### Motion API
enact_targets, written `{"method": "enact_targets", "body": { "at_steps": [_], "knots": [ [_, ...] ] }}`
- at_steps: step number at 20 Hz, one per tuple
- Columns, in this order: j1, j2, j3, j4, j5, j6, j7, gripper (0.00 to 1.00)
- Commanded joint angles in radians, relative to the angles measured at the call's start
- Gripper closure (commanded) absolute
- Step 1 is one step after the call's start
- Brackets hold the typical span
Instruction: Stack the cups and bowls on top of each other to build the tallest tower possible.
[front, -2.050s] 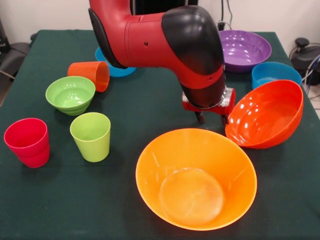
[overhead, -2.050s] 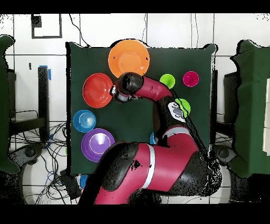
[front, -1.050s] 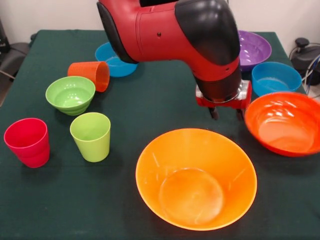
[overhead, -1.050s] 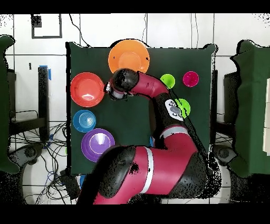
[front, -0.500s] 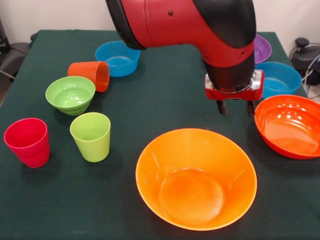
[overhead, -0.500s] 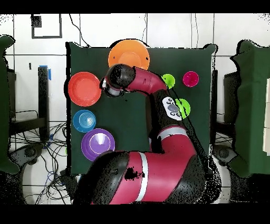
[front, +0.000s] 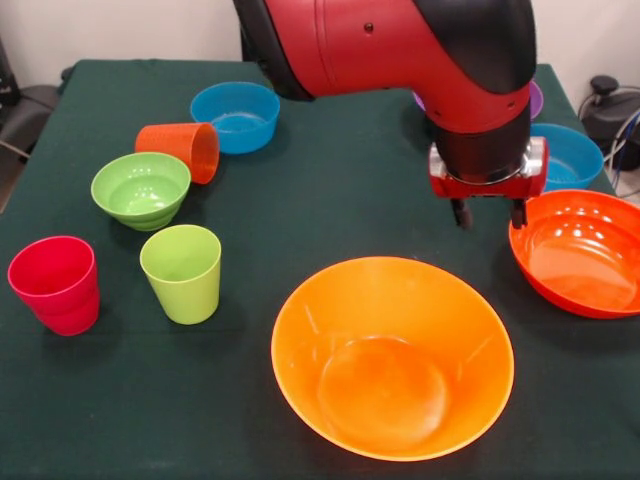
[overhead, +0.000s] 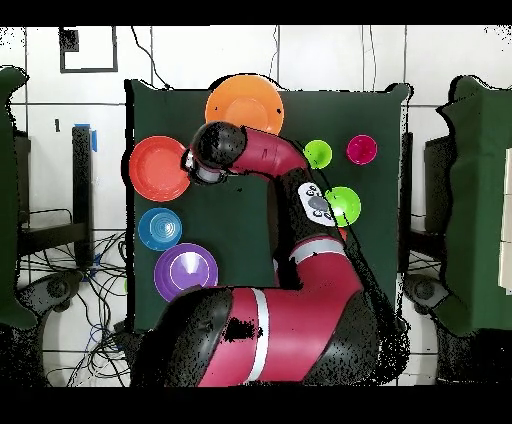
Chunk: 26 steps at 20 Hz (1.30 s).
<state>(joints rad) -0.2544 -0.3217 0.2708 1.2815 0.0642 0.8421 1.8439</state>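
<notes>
Front view: close, angled down across the dark green tabletop (front: 330, 200), big yellow-orange bowl (front: 392, 357) nearest the lens. Overhead view: high up, straight down, whole tabletop (overhead: 250, 220) plus surrounding floor, turned half round. Both share the yellow-orange bowl (overhead: 244, 104), the red-orange bowl (front: 578, 254) (overhead: 158, 168) and the arm.

The largest bowl (front: 392, 358) is sitting nearest the camera. Two upright cups (front: 182, 272) are standing left of it, a wide bowl (front: 577, 255) lying right of it
</notes>
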Motion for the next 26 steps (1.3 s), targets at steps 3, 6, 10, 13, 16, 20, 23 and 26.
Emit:
{"method": "enact_targets", "body": {
  "at_steps": [3, 6, 10, 13, 16, 20, 23, 26],
  "knots": [
    [0.039, 0.059, 0.086, 0.03, -0.007, -0.06, 0.024, 0.0],
    [0.041, 0.062, 0.086, 0.034, -0.004, -0.076, 0.032, 0.0],
    [0.055, 0.104, 0.079, 0.006, -0.018, -0.121, 0.034, 0.0],
    [0.061, 0.127, 0.071, -0.017, -0.024, -0.136, 0.031, 0.0],
    [0.07, 0.136, 0.056, -0.033, -0.032, -0.144, 0.035, 0.0],
    [0.078, 0.162, 0.042, -0.066, -0.038, -0.147, 0.032, 0.0],
    [0.083, 0.176, 0.037, -0.081, -0.041, -0.149, 0.028, 0.0],
    [0.083, 0.174, 0.04, -0.077, -0.049, -0.168, 0.017, 1.0]
  ]
}}
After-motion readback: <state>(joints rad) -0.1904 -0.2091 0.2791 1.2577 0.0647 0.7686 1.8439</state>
